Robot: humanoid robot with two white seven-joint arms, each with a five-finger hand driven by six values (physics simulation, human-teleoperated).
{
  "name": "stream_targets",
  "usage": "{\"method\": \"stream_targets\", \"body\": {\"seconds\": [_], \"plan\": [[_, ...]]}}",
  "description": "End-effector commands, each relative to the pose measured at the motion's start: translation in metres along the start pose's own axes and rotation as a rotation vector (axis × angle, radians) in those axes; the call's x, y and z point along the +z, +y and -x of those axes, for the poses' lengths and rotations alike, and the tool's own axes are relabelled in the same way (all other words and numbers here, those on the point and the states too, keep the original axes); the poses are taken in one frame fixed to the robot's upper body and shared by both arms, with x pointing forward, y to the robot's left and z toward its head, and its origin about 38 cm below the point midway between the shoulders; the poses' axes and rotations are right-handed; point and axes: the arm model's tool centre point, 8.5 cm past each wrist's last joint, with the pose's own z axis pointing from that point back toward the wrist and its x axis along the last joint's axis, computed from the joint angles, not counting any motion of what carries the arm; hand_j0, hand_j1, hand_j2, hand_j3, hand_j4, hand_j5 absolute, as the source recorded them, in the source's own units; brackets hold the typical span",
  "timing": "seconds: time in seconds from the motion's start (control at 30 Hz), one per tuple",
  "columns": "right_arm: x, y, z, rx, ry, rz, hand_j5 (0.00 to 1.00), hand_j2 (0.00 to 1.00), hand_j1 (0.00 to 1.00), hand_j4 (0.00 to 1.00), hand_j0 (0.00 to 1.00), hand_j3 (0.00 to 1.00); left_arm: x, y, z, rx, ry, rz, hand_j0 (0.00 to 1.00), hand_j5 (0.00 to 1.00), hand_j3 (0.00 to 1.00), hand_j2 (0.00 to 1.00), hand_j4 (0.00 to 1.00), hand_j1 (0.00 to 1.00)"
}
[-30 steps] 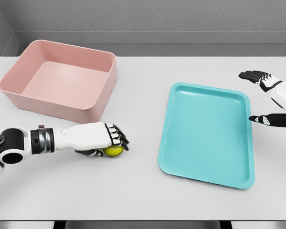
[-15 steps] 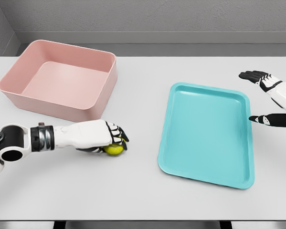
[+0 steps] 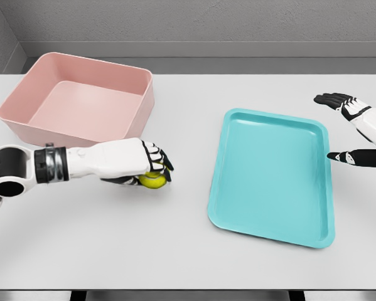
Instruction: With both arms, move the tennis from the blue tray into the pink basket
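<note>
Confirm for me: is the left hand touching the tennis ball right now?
Touching. The head view shows the left hand with its fingers curled over the tennis ball, no gap between them, just in front of the pink basket.

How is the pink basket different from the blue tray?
The pink basket has tall walls and sits at the table's far left; the blue tray is shallow with a low rim and lies on the right. The basket stands beside the left hand, which grips the tennis ball; the tray lies by the open right hand. Both are rectangular, rounded at the corners, and empty.
</note>
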Motion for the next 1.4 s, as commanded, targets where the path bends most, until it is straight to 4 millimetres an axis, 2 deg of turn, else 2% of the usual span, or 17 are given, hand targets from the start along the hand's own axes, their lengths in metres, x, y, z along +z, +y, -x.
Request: {"method": "stream_targets", "body": {"seconds": [0.0, 0.4, 0.63, 1.03, 1.23, 1.37], "plan": [[0.000, -0.001, 0.000, -0.006, -0.001, 0.004, 1.00, 1.00, 1.00, 1.00, 1.00, 1.00, 0.001, 0.003, 0.000, 0.011, -0.001, -0.011, 0.59, 0.59, 0.59, 0.59, 0.59, 0.59], [0.000, -0.001, 0.000, -0.006, 0.001, 0.005, 1.00, 1.00, 1.00, 1.00, 1.00, 1.00, 0.008, 0.025, 0.011, 0.007, 0.021, -0.066, 0.59, 0.59, 0.59, 0.59, 0.59, 0.59], [0.001, 0.000, 0.001, -0.007, 0.002, 0.003, 1.00, 1.00, 1.00, 1.00, 1.00, 1.00, 0.025, 0.036, 0.021, -0.005, 0.066, -0.084, 0.59, 0.59, 0.59, 0.59, 0.59, 0.59], [0.001, 0.000, 0.001, -0.007, 0.002, 0.003, 1.00, 1.00, 1.00, 1.00, 1.00, 1.00, 0.053, 0.045, 0.060, 0.028, 0.193, -0.125, 0.60, 0.60, 0.60, 0.60, 0.60, 0.60], [0.001, 0.000, 0.001, -0.007, 0.002, 0.003, 1.00, 1.00, 1.00, 1.00, 1.00, 1.00, 0.067, 0.053, 0.082, 0.052, 0.254, -0.149, 0.60, 0.60, 0.60, 0.60, 0.60, 0.60], [0.001, 0.000, 0.001, -0.007, 0.002, 0.003, 1.00, 1.00, 1.00, 1.00, 1.00, 1.00, 0.080, 0.052, 0.100, 0.080, 0.316, -0.156, 0.61, 0.61, 0.61, 0.61, 0.61, 0.61]]}}
